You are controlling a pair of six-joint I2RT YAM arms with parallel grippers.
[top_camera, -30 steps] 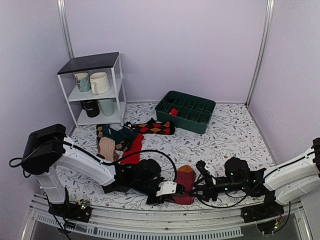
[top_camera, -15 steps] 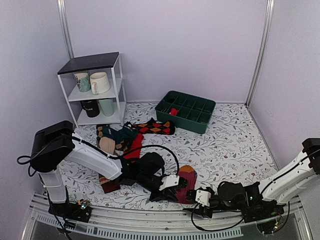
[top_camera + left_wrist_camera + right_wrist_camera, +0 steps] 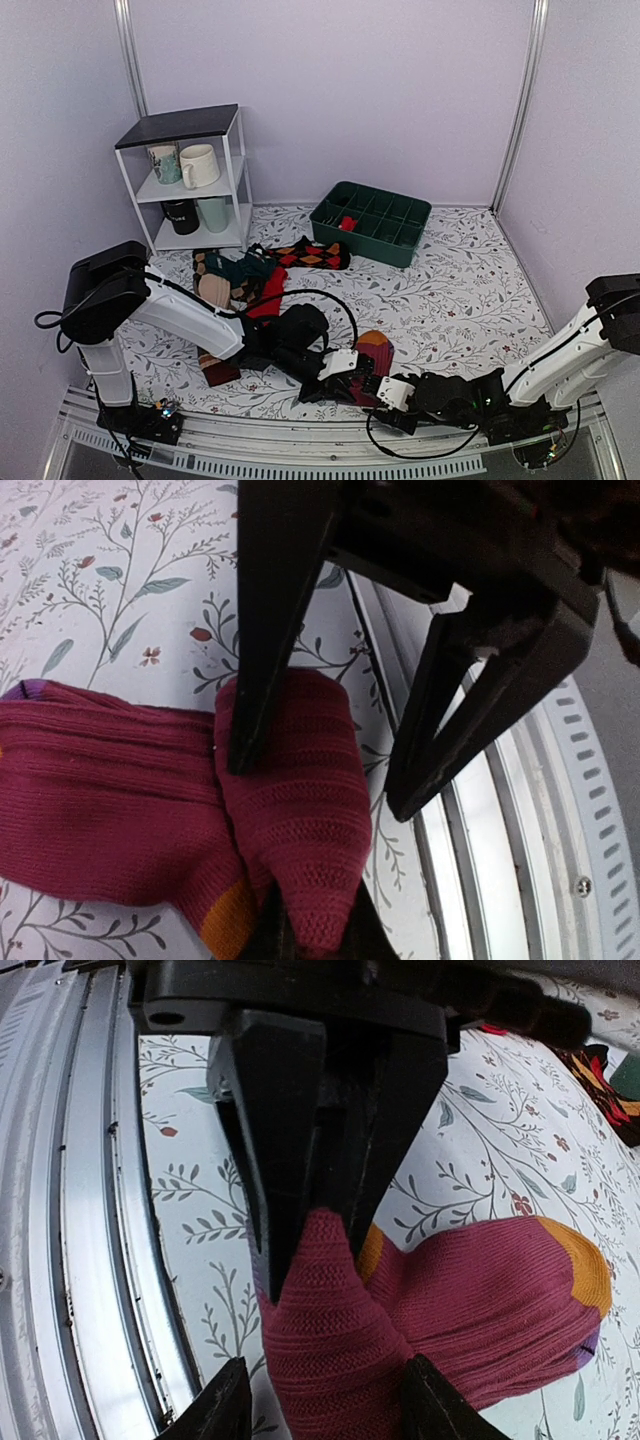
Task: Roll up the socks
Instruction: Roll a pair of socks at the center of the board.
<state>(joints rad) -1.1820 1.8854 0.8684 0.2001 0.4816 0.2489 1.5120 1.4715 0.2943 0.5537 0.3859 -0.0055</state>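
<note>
- The maroon sock [image 3: 374, 362] lies at the near edge of the table, about centre, between the two grippers.
- It is a ribbed knit with an orange toe [image 3: 372, 340] pointing far; the wrist views show a second orange patch and a thin purple band at one edge.
- Its near end is folded up into a soft hump, and the rest lies flat on the cloth.
- The left gripper comes in from the near left, its jaws narrow and pinching the raised fold.
- The right gripper stands wide: one finger [image 3: 250, 680] has its tip over the fold, and the other finger [image 3: 470, 720] comes down just beside it, on the side of the rail.
- A heap of other socks [image 3: 232, 278] lies left of centre, with a plain red sock [image 3: 268, 292] at its right side and a black-red argyle sock [image 3: 310, 253] just beyond.
- The table [image 3: 450, 285] wears a white cloth printed with leafy sprigs, and a metal rail [image 3: 300, 458] runs along its near edge.
- A green tray [image 3: 395, 247] with compartments sits far right of centre, something small and red inside it.
- A white shelf [image 3: 180, 126] holding mugs [image 3: 198, 165] stands at the far left.
- The walls [image 3: 350, 90] are pale lilac.
</note>
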